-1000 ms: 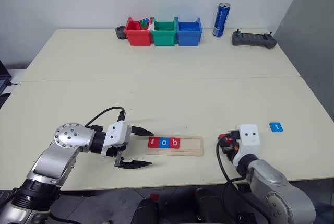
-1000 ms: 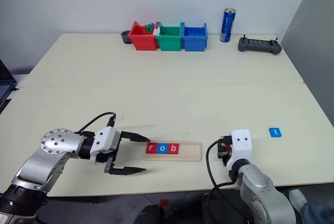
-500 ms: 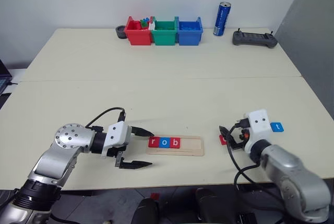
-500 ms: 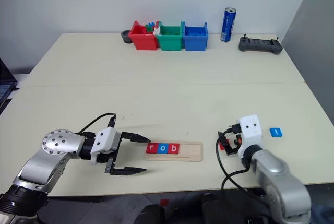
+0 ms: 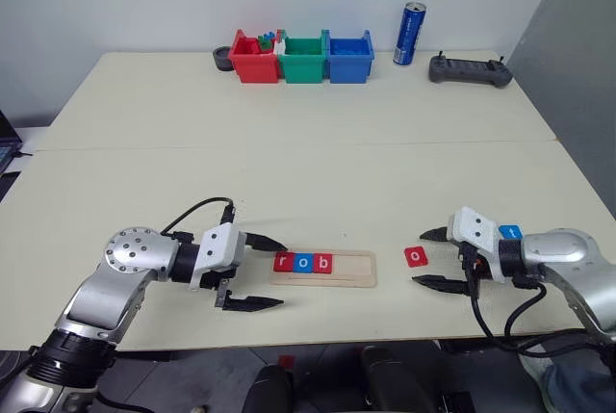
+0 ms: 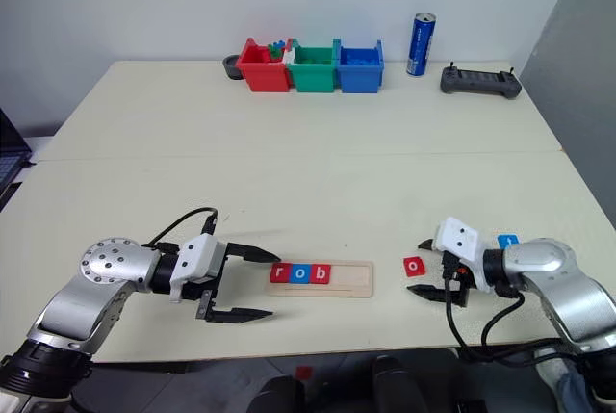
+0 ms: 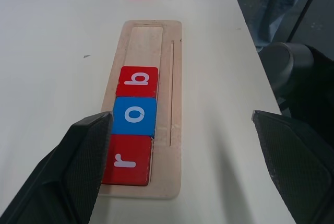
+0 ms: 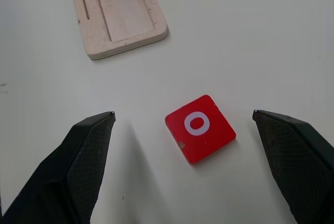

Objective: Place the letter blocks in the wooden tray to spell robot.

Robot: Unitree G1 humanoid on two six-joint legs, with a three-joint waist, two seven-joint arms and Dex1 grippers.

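Left end effector (image 5: 255, 273): my fingers spread apart, empty, levelled at the left end of the wooden tray (image 5: 352, 270).
Right end effector (image 5: 430, 257): my fingers spread wide, empty, low over the counter (image 5: 308, 163), pointed at the red o tile (image 5: 416, 256) lying flat just beside the tray's right end.
Tray contents: red r (image 7: 127, 160), blue o (image 7: 135, 115), red b (image 7: 137, 81), touching in a row; right part bare.
Blue t tile (image 5: 509, 232): behind my right wrist.
Far edge: red, green and blue bins (image 5: 304, 57), can (image 5: 411, 35), black controller (image 5: 469, 70).
Surfaces: tray pale wood, grooved; tiles flat squares.
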